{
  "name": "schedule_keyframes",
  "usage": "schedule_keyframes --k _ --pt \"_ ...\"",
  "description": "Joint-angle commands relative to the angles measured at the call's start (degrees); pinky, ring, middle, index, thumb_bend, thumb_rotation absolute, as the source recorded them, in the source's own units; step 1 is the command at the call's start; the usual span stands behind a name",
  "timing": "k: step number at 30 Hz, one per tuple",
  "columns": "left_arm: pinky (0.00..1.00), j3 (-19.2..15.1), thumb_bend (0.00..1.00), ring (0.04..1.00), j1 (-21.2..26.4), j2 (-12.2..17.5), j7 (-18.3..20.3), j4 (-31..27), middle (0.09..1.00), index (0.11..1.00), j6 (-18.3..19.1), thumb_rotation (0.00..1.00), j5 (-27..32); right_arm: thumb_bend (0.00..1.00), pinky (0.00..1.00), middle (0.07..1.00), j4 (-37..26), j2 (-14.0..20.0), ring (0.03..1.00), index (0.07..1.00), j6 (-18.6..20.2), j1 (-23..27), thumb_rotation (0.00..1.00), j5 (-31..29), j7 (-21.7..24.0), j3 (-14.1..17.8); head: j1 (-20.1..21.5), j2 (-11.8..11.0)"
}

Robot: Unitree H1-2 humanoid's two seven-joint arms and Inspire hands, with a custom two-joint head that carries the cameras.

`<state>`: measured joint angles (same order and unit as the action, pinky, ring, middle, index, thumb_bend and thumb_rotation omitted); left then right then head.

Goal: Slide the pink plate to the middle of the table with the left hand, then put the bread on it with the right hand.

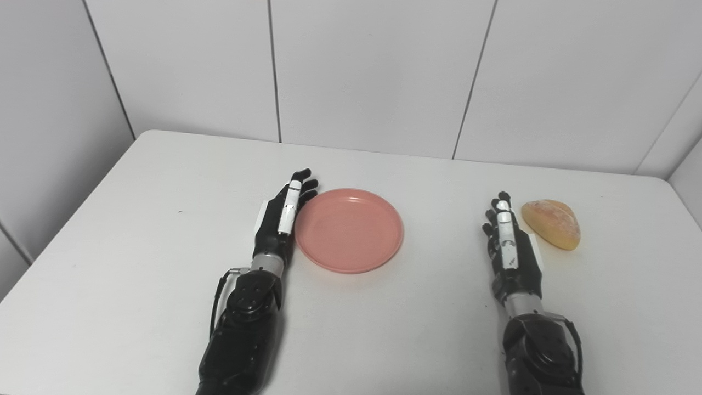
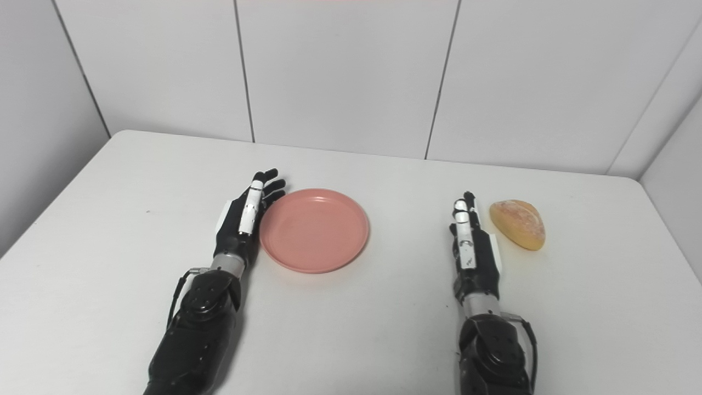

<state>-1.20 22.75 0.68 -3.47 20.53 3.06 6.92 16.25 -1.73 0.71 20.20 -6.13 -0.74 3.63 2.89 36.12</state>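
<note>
Left robot hand (image 1: 285,219) stretched flat and edge-on, fingers straight and close together, holding nothing. Pressed along the left rim of the pink plate (image 1: 349,229), fingertips reaching past the plate's far-left curve; contact with the rim looks likely, though not certain from either view. Forearm entering from the bottom edge, left of centre.

Right robot hand (image 1: 509,241) likewise extended, fingers straight and nearly together, empty. Set just beside the bread (image 1: 552,223), on its left, with a narrow strip of bare counter (image 1: 137,230) between hand and loaf. No contact with the bread.

Pink plate lying flat and empty, near the middle of the white counter, slightly left of centre. Bread resting on the counter toward the right side, well apart from the plate, tan and rounded, long axis slanting from far-left to near-right.

Behind the counter, white wall panels (image 1: 373,71) with dark seams.

Left eye view: more of the left wall and of the counter's left slope visible, bread nearer the right edge of the picture. Right eye view: everything shifted leftward, more of the right-hand wall corner visible, gap between right robot hand (image 2: 471,244) and bread (image 2: 518,224) a little clearer, left robot hand's fingertips (image 2: 271,184) slightly more fanned beside the plate (image 2: 314,230).
</note>
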Motion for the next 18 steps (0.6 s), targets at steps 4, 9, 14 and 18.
schedule_keyframes --k 4,9,14,18 --pt "0.89 1.22 0.47 0.871 -0.45 -0.69 4.78 -1.33 0.854 0.847 2.1 1.0 1.6 0.67 1.0 1.0 -0.99 -0.23 1.0 1.0 -2.63 2.26 0.96 1.07 1.0 -1.88 2.58 -0.03" --pt "0.88 0.98 0.48 0.874 -1.34 -1.09 5.44 -3.23 0.855 0.853 3.53 1.0 1.92 0.66 1.0 1.0 -1.04 -0.29 1.0 1.0 -3.19 2.24 0.97 2.21 0.97 -3.21 4.82 0.02" --pt "0.9 0.81 0.48 0.88 -1.92 -1.47 5.87 -4.39 0.858 0.854 4.23 1.0 1.72 0.68 1.0 1.0 -1.11 -0.8 1.0 1.0 -3.28 2.36 0.95 2.66 0.63 -3.67 6.14 -0.01" --pt "0.91 1.09 0.5 0.892 -2.24 -1.23 6.75 -5.06 0.874 0.867 4.57 1.0 1.67 0.7 1.0 1.0 -0.53 -0.85 1.0 1.0 -4.68 2.45 0.96 4.01 0.04 -4.25 6.77 -0.03"
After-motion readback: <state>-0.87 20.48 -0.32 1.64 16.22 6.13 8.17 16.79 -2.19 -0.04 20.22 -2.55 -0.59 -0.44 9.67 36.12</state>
